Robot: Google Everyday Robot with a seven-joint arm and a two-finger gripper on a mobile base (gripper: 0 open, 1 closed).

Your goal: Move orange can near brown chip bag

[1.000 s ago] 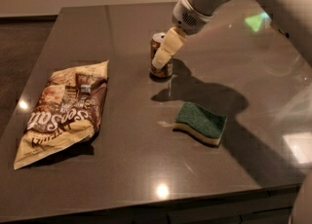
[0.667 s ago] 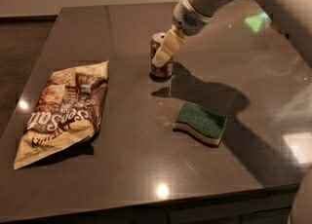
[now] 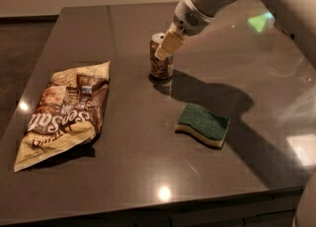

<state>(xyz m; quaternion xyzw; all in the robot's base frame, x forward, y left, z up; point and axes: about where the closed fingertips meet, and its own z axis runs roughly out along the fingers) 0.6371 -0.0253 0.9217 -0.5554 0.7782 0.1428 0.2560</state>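
Note:
The orange can (image 3: 161,65) stands upright on the dark table (image 3: 128,171), near its middle and towards the back. My gripper (image 3: 166,48) comes down from the upper right and is right at the can's top and near side, covering part of it. The brown chip bag (image 3: 64,112) lies flat at the left of the table, well apart from the can.
A green-and-yellow sponge (image 3: 203,124) lies to the right of centre, in front of the can. My arm's shadow falls across the table between the can and the sponge. The table's front edge runs along the bottom, and dark floor shows at the left.

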